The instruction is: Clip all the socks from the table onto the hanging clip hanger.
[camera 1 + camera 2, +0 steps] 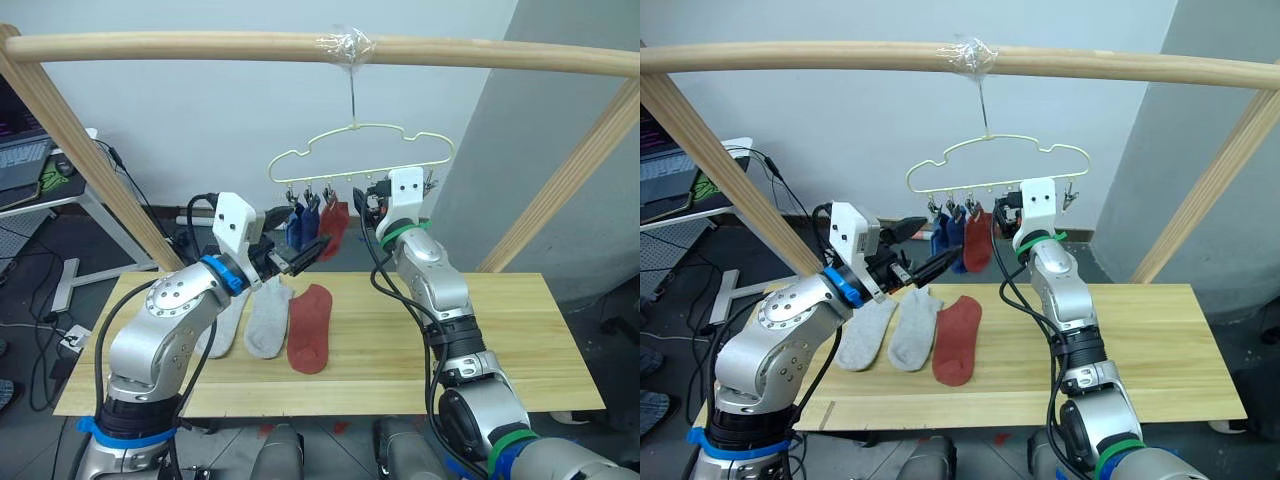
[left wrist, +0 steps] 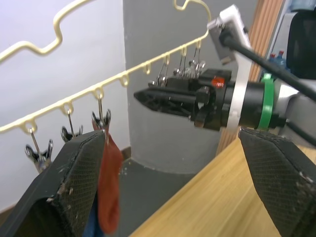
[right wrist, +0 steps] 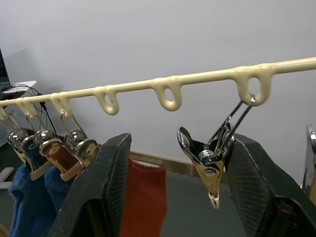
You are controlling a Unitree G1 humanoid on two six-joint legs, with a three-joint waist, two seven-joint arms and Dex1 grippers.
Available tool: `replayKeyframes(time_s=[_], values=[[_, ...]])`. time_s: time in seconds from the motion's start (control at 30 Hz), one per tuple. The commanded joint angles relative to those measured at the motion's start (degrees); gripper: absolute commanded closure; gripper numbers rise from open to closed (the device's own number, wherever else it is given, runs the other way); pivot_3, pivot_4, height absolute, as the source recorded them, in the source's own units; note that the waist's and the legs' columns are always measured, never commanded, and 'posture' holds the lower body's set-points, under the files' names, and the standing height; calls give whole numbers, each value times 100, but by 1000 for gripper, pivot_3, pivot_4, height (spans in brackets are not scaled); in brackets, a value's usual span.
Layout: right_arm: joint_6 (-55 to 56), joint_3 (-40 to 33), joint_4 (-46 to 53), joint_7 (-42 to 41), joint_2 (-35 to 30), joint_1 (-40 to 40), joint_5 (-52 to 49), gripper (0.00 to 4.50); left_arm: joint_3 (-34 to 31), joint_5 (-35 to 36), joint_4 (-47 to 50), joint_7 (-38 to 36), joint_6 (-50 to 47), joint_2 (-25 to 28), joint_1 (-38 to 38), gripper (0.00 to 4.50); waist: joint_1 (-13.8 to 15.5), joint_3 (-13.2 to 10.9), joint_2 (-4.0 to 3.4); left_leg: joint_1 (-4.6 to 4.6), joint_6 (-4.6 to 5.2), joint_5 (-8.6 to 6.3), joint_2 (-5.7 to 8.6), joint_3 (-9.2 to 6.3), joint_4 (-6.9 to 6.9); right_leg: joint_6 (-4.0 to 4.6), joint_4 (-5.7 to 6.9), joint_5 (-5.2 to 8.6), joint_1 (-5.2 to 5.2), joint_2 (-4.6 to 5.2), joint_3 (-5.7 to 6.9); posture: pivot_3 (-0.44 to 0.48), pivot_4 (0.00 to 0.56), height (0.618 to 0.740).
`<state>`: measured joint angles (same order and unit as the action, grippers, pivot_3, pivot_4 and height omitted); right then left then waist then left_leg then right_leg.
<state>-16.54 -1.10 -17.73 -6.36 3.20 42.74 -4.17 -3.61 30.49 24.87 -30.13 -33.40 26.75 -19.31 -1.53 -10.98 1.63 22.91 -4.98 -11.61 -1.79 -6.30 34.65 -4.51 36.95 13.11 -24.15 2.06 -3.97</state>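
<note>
Three socks already hang from the hanger [image 1: 360, 150] at the upper centre: two blue and one red. Two grey socks [image 1: 268, 320] and a red sock [image 1: 309, 327] lie on the surface [image 1: 480, 340], lower centre. Both pincers are released and empty; the right pincer [image 3: 173, 163] frames a free clip [image 3: 211, 158], the left pincer [image 1: 925, 268] is raised near the hanging socks. I judge the next step is closing the right pincer on the free clip.

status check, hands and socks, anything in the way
Both hands open, empty: left hand, right hand at a free clip. Three socks hung, three on the table. Nothing blocking.
</note>
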Motion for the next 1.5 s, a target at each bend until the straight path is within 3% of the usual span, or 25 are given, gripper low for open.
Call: replayKeyframes(time_s=[0.03,1.1,1.2,1.4,1.43,1.5], values=[[189,-83,-9,-38,-58,221,-101,1621,-105,101,135,29,5,-25,-108,0,0,0,0,0,0,0,0,0,0,0,0,0,0,0,0,141,145,740],[407,-94,-239,58,-156,358,-115,1621,-44,144,62,40,55,-100,-392,0,0,-1,-1,0,0,0,0,0,-1,-1,0,-1,0,0,0,135,157,740],[367,-128,-232,65,-142,355,-159,2242,-9,156,87,14,31,-90,-369,0,-1,-1,-1,0,0,0,0,0,0,0,0,0,0,0,0,135,157,740],[325,-126,-185,74,-160,335,-186,4197,31,153,117,32,43,-134,-350,0,-1,-1,-1,1,0,0,0,0,0,0,0,0,0,0,0,129,159,740],[319,-125,-178,72,-162,330,-191,4422,33,147,118,33,44,-140,-347,0,-1,-1,-1,1,0,0,0,0,0,0,0,0,0,0,0,129,159,740],[290,-120,-155,66,-169,313,-202,4465,36,151,114,35,34,-161,-295,0,-2,-1,-2,0,0,0,0,0,-1,0,0,0,0,0,0,127,159,740]])
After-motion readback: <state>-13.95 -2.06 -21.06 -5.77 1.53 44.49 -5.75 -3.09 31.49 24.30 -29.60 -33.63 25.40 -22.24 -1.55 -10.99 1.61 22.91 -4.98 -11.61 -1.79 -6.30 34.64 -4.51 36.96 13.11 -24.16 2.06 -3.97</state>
